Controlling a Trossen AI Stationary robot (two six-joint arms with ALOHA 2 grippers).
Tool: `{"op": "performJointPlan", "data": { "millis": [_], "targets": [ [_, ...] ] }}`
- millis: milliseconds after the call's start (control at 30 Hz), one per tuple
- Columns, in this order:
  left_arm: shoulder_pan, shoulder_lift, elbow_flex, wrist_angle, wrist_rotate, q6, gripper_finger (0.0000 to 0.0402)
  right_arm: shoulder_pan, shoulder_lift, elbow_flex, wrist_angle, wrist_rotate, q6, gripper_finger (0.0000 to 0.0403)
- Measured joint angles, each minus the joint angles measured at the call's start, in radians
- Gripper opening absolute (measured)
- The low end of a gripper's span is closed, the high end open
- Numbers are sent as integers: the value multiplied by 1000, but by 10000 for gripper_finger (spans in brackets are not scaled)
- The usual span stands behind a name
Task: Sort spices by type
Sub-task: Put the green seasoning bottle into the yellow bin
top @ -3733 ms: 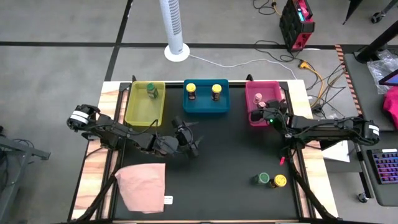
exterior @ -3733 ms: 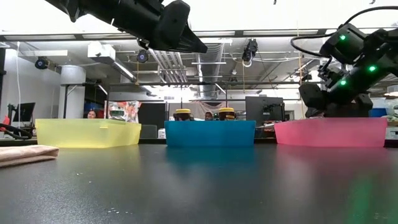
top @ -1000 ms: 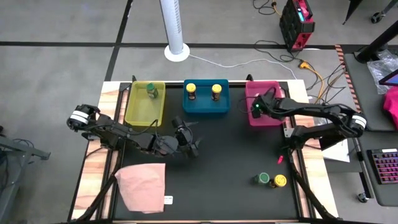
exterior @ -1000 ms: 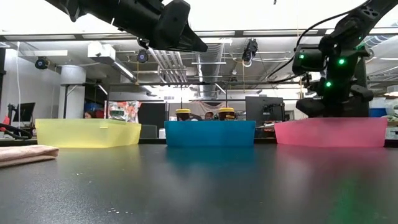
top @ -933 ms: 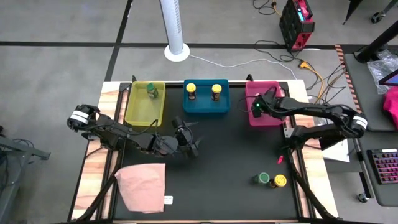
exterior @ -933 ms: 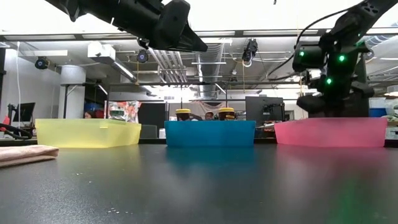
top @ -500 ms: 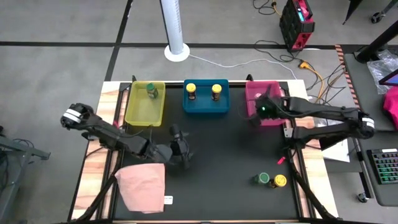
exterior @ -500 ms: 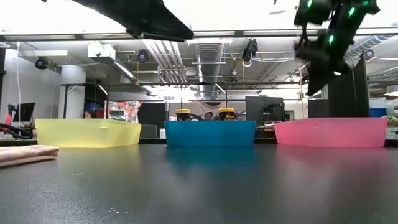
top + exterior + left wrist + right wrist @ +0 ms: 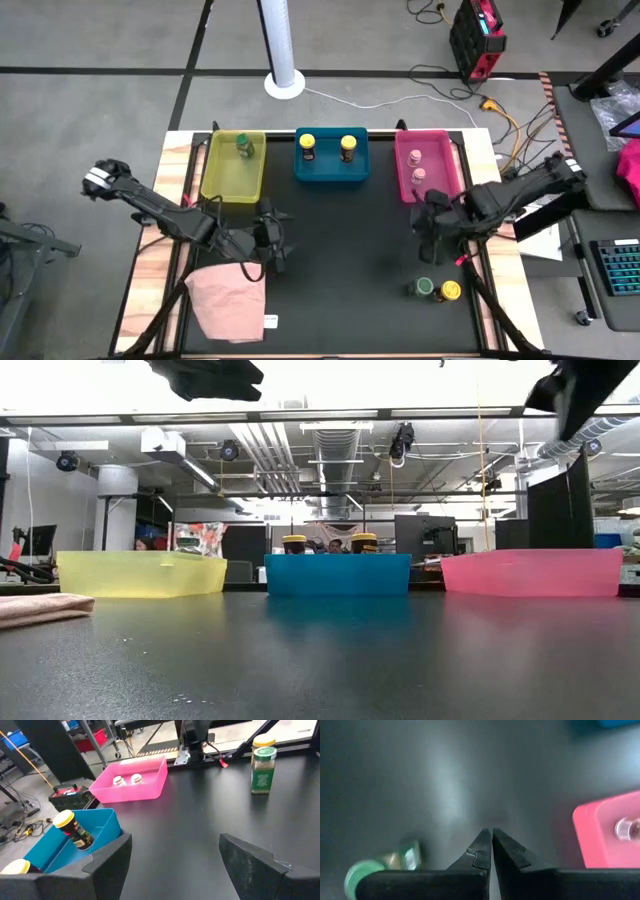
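Note:
Two spice jars stand on the black table near its right front: a green-lidded one (image 9: 424, 288) and a yellow-lidded one (image 9: 451, 291). The yellow bin (image 9: 222, 178) holds a green-lidded jar (image 9: 243, 147). Two yellow-lidded jars (image 9: 307, 146) stand in the blue bin (image 9: 331, 170). In the pink bin (image 9: 440, 172) are two pink-lidded jars (image 9: 420, 176). My right gripper (image 9: 428, 245) hangs shut above the table, between the pink bin and the two loose jars. My left gripper (image 9: 172, 860) is open and holds nothing, left of centre above the table.
A pink cloth (image 9: 230, 300) lies at the table's near left, just in front of my left gripper. The three bins stand in a row along the far edge. Bare black mat lies in the table's middle. Beyond the far edge stands a white tower fan (image 9: 280, 45).
My right gripper has risen from over the pink bin, swung toward the table's near edge and turned, and now points down at the mat. With it gone, both pink-lidded jars show in the pink bin. My left gripper has drawn back toward the table's left edge and risen, staying open.

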Motion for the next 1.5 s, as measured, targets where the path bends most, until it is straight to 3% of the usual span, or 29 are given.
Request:
{"op": "performJointPlan", "data": {
  "millis": [233,600,867,1233,1500],
  "targets": [
    [0,35,0,90,53,-15,283,158,98,91,-73,-5,154,9],
    [0,300,0,560,129,105,283,448,112,63,-11,-4,445,9],
    [1,415,0,821,176,133,283,597,114,58,12,55,640,9],
    [-9,498,0,978,244,42,283,647,252,56,41,56,676,9],
    [-23,516,0,1060,258,27,283,647,342,64,40,94,576,9]
  ]
}}
